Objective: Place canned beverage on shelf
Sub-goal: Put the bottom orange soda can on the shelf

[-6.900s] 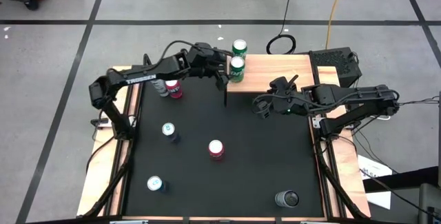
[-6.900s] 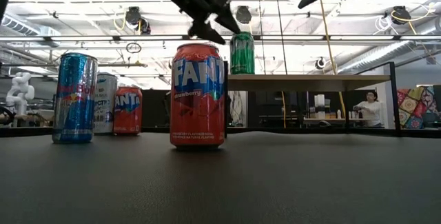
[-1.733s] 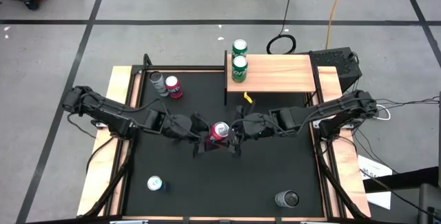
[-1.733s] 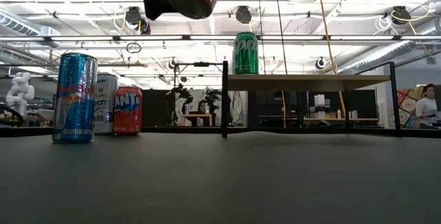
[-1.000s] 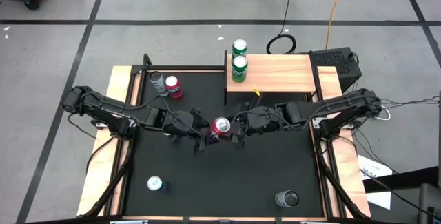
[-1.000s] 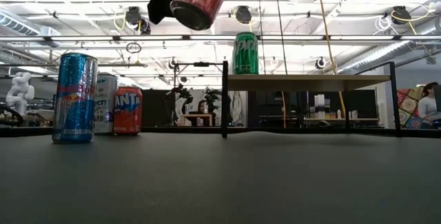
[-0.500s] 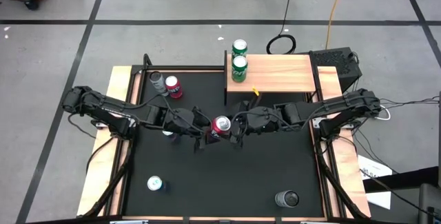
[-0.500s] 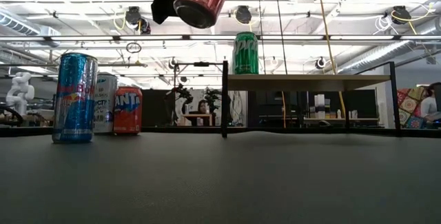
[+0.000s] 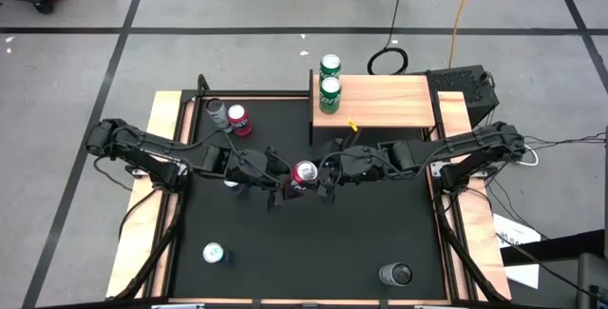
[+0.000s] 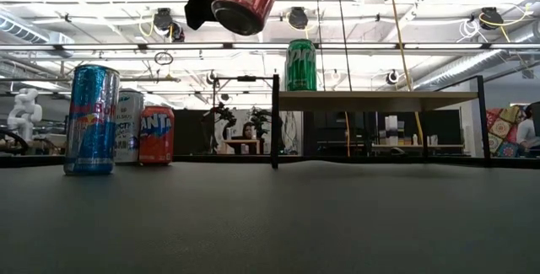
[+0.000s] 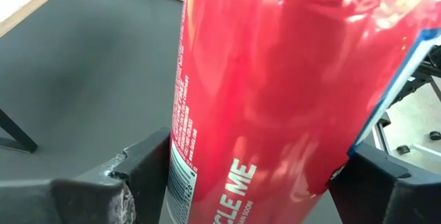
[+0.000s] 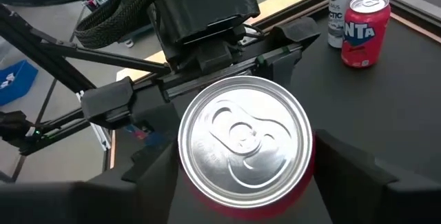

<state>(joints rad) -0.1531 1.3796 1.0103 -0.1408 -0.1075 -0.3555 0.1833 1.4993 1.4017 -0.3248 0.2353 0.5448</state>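
Where the black mat [image 9: 370,233] meets its wooden border on the left, we list first the left arm, reaching inward across that edge. Next, at the mat's far left corner, a slim silver can [image 9: 218,113] and a red Fanta can [image 9: 238,120] stand upright, just beside each other. Near the front left corner we note a blue can [image 9: 213,253], upright, well apart from all else.

At mid-mat, the left gripper [image 9: 282,186] and the right gripper [image 9: 323,182] meet from opposite sides on one red can [image 9: 304,173]. We see it lifted clear of the mat and tilted in the low view [image 10: 246,0]. The left gripper's fingers [image 11: 148,162] sit pressed against the can's red wall [image 11: 275,93], holding it at a wide spread. The right gripper's fingers [image 12: 348,165] flank the can just under its silver lid [image 12: 244,138]; whether they clamp it we cannot tell.

Open room: we record bare mat below the raised can, and a broad free stretch across the front and right of the mat.

Beyond the grippers, the shelf [image 9: 389,101] stands at the mat's far edge. It carries one green can [image 9: 328,93] at its left end; a second green can [image 9: 330,66] shows just behind that one, and whether it stands on the board we cannot tell. The rest of the board to the right lies free.

Last, a dark can [image 9: 396,274] stands upright near the front right corner, close to the edge.
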